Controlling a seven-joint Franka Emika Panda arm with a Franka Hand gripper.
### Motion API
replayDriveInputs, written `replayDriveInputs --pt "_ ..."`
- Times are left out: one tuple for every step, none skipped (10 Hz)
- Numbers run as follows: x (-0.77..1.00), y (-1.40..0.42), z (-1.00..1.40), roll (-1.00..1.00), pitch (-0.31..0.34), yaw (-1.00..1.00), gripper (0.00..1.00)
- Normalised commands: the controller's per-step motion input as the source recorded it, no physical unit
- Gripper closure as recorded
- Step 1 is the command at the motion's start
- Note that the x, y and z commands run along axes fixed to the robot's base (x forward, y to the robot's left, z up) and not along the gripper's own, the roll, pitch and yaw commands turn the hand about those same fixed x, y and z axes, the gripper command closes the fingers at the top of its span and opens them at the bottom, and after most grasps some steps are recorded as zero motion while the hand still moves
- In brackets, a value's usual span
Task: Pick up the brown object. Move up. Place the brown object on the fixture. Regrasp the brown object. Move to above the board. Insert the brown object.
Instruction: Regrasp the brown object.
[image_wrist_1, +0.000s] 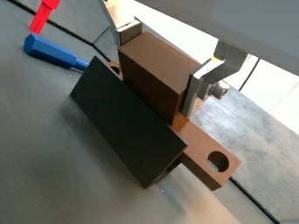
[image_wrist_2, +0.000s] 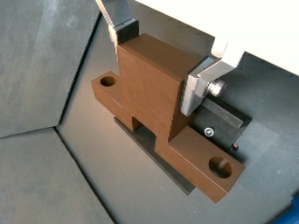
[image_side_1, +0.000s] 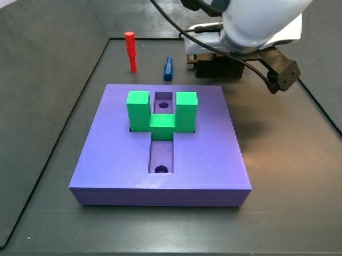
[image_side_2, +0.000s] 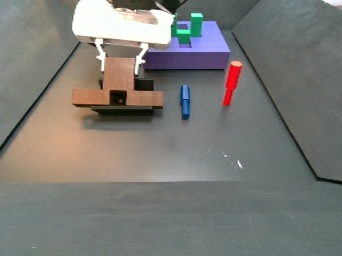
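The brown object (image_wrist_2: 146, 87) is a light-brown bar with a round hole at each end and a thick upright block in its middle. It rests across the dark fixture (image_wrist_1: 122, 122), whose flat wall stands beside it. In both wrist views my gripper (image_wrist_1: 162, 66) (image_wrist_2: 156, 66) straddles the upright block, with a silver finger (image_wrist_2: 197, 87) pressed to each side. In a side view the gripper (image_side_2: 120, 60) hangs over the brown object (image_side_2: 114, 92), well short of the purple board (image_side_2: 201, 52). That board (image_side_1: 160, 145) carries a green U-shaped block (image_side_1: 163, 110) over its groove.
A blue peg (image_side_2: 186, 100) lies just beside the fixture and a red peg (image_side_2: 231, 82) stands a little further out. Dark walls close in the floor. In a side view the white arm (image_side_1: 261, 20) hides most of the fixture area.
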Motion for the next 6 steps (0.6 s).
replayDriveInputs --pt "0.00 0.00 0.00 0.00 0.000 0.00 1.00" --pt "0.00 0.00 0.00 0.00 0.000 0.00 1.00" --pt "0.00 0.00 0.00 0.00 0.000 0.00 1.00" --pt "0.00 0.00 0.00 0.00 0.000 0.00 1.00" --pt "0.00 0.00 0.00 0.00 0.000 0.00 1.00" --pt "0.00 0.00 0.00 0.00 0.000 0.00 1.00"
